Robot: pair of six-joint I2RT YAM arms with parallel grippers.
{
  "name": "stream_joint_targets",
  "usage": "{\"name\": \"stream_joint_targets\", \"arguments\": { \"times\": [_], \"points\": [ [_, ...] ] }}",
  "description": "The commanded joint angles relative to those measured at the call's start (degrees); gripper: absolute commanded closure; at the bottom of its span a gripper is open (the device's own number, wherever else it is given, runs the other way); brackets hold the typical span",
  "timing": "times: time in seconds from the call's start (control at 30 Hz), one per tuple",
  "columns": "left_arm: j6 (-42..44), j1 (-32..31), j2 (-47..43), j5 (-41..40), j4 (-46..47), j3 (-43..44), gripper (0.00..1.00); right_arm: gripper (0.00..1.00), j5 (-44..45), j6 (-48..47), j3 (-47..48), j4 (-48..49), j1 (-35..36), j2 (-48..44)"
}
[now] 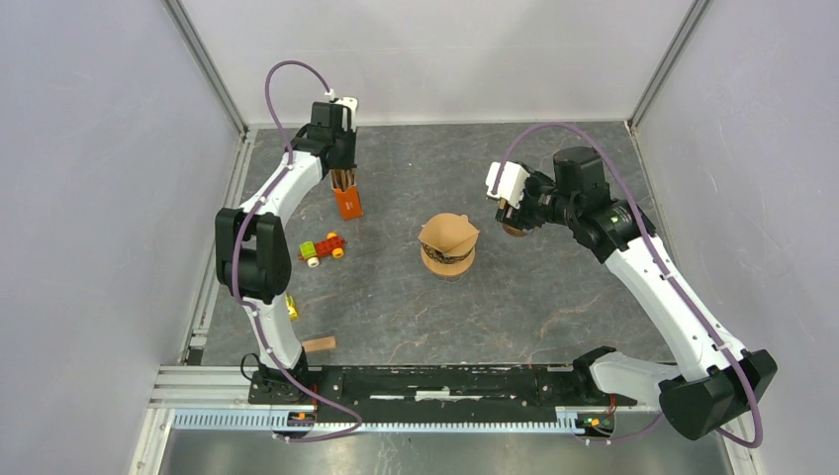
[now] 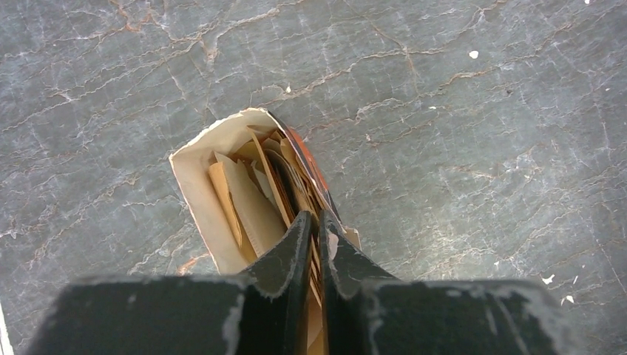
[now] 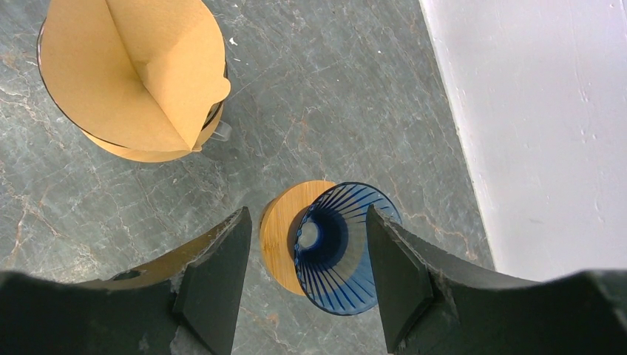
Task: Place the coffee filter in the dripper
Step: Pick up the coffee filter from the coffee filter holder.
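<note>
Coffee filter (image 2: 251,200) sits in its box (image 2: 194,185) at ten o'clock on the surface (image 2: 480,148), left tool (image 2: 314,218) pinched shut on it; right tool (image 3: 307,214) hangs open over the blue dripper (image 3: 340,251) at three o'clock.

Logged table top (image 2: 480,148) around the left pincer (image 2: 314,222) as matt grey stone-look, pale-veined. Noted box (image 2: 194,185) at its tips as thin card: raw cream inside, ragged rim, glossy orange print outside. Recorded paper filters (image 2: 251,211) within as unbleached brown, matt, creased. Found pincer fingers (image 2: 285,259) matt black plastic, edges chipped whitish. Between right pincer (image 3: 307,214) fingers, noted blue dripper (image 3: 347,259): glossy, translucent, ribbed; glass or plastic undetermined. Logged wooden disc (image 3: 279,237) beneath, smooth, pale. Ahead of that pincer, noted folded filter (image 3: 133,66), matt brown paper.
</note>
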Motion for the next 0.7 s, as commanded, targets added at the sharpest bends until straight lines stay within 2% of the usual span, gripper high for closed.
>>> {"name": "stream_joint_targets", "arguments": {
  "times": [0.0,0.17,0.67],
  "points": [
    [-1.26,0.5,0.17,0.54,1.1,0.65,0.89,0.35,0.02,0.5,-0.28,0.83,0.04,-0.73],
    [-1.53,0.68,-0.49,1.13,0.57,1.31,0.98,0.35,0.23,0.59,0.29,0.54,0.09,-0.73],
    [-1.34,0.76,-9.48,3.38,-2.99,4.35,0.98,0.35,0.37,0.42,0.8,0.04,0.09,-0.73]
  ]
}}
